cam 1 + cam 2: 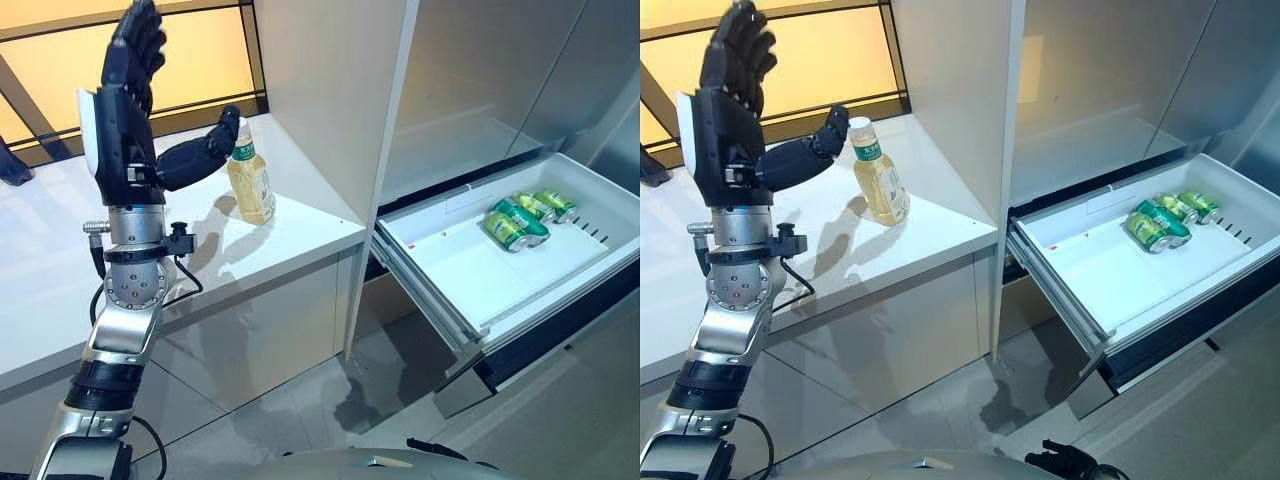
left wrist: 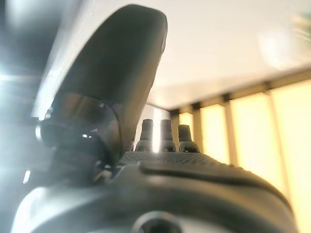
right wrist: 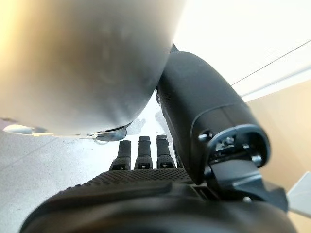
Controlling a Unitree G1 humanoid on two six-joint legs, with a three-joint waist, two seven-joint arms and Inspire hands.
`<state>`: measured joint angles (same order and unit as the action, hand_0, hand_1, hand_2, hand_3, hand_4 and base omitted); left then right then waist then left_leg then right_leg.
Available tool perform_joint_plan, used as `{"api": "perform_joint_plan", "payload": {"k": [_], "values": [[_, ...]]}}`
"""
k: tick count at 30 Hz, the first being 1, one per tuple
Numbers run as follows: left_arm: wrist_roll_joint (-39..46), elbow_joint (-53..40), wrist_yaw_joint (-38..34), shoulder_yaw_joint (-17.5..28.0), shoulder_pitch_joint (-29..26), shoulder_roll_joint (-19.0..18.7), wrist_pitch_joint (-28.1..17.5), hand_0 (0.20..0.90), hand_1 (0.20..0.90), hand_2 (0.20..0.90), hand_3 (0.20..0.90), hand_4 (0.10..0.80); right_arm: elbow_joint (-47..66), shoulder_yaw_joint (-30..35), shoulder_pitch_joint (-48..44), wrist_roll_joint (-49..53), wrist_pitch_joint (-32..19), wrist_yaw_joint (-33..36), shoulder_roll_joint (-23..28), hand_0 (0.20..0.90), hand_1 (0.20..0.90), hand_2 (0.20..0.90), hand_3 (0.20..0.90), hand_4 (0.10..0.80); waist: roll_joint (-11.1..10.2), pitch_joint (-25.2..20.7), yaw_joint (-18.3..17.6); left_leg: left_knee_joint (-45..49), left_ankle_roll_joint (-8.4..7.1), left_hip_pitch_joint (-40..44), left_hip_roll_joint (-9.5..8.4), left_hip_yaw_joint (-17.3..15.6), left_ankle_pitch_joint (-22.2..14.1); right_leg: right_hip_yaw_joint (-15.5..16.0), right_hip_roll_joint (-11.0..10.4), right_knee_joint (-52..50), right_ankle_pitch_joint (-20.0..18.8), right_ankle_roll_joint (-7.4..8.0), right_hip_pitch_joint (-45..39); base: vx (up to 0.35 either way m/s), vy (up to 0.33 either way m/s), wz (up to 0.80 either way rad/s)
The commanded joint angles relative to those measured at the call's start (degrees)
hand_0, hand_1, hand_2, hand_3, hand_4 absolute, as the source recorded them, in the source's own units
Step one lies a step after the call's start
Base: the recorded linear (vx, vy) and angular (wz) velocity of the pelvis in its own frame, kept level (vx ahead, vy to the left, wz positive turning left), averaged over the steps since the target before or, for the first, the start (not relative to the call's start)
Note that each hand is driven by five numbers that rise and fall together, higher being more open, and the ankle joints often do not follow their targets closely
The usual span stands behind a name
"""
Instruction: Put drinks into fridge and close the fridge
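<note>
The left hand (image 1: 128, 95) is raised upright over the white worktop (image 1: 60, 260), fingers straight and spread, thumb reaching toward the cap of the clear plastic bottle of yellow drink (image 1: 250, 180), holding nothing. The bottle looks light, smooth and slightly squashy; grip mid-body. Green cans (image 1: 525, 215) lie in the open white fridge drawer (image 1: 470, 285). The right hand (image 3: 146, 160) hangs low, fingers extended.

Silver-grey jointed arm (image 1: 125, 290) with visible screws, white wrist plate, dark textured left hand (image 1: 135, 60)
</note>
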<state>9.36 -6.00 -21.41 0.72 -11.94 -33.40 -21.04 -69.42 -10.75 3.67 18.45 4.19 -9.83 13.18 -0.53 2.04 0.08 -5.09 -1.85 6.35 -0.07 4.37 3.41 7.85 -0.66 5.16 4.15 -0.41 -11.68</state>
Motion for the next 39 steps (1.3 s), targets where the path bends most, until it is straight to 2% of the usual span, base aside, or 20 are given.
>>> {"api": "perform_joint_plan", "payload": {"k": [1, 8, 18, 27, 33, 39], "values": [[0.4, -0.03, -0.74, 5.27, -3.19, -1.58, 1.52, 0.9, 0.9, 0.9, 0.9, 0.8, 0.38, -0.34, 0.68, -1.87, 1.41, -0.99, -0.06, 0.9, 0.9, 0.9, 0.9, 0.8, 0.2, -0.75, 0.67, 0.1, 1.92, 0.52, -1.86, -0.31, -5.26, -1.53, -0.61, -1.28, -2.89, 3.53, 4.13, 0.046, 0.003, -0.01], [2.84, 4.04, 1.7, 3.53, -3.19, -1.24, 9.89, 0.9, 0.9, 0.9, 0.9, 0.8, 0.57, -0.29, 0.06, -2.27, 2.56, -0.9, 0.19, 0.9, 0.9, 0.9, 0.9, 0.8, 0.54, -0.77, 0.47, 0.21, 1.93, 1.13, -1.86, -0.4, -5.84, -1.61, -0.55, -1.24, -2.45, 3.65, 3.55, 0.021, 0.002, 0.0], [10.09, 8.56, 6.34, 1.49, -5.34, -0.88, 16.95, 0.9, 0.9, 0.9, 0.9, 0.8, 0.4, -0.57, -0.53, -2.54, 3.38, -0.61, 0.32, 0.9, 0.9, 0.9, 0.9, 0.8, 0.98, -0.96, -0.11, 0.25, 1.93, 1.18, -1.85, -0.92, -5.71, -1.84, -0.58, -1.23, -2.73, 3.93, 3.74, 0.0, 0.0, 0.0], [17.66, 12.08, 10.38, -0.31, -6.76, -0.78, 19.95, 0.9, 0.9, 0.9, 0.9, 0.8, 0.94, -0.92, -0.74, -2.94, 4.3, -0.64, 0.7, 0.9, 0.9, 0.9, 0.9, 0.8, 1.29, -0.85, -0.74, 0.34, 1.97, 1.33, -1.84, -1.52, -5.71, -2.14, -0.59, -1.3, -2.84, 4.06, 3.82, 0.005, 0.001, -0.02], [24.74, 12.22, 13.11, -0.99, -8.29, 0.56, 21.61, 0.9, 0.9, 0.9, 0.9, 0.8, 0.96, -1.4, -1.04, -2.95, 4.66, -0.52, 0.88, 0.9, 0.9, 0.9, 0.9, 0.8, 1.35, -0.87, -1.06, 0.37, 1.98, 1.45, -1.8, -1.79, -5.75, -2.24, -0.62, -1.33, -2.88, 4.11, 3.84, 0.002, 0.001, -0.01], [28.12, 12.96, 12.71, -1.4, -9.86, 1.59, 21.8, 0.9, 0.9, 0.9, 0.9, 0.8, 1.16, -1.9, -1.3, -2.99, 5.2, -0.52, 0.98, 0.9, 0.9, 0.9, 0.9, 0.8, 1.33, -0.95, -1.45, 0.39, 1.9, 1.62, -1.76, -2.1, -5.76, -2.3, -0.62, -1.38, -2.91, 4.13, 3.78, 0.003, 0.001, -0.01]]}}
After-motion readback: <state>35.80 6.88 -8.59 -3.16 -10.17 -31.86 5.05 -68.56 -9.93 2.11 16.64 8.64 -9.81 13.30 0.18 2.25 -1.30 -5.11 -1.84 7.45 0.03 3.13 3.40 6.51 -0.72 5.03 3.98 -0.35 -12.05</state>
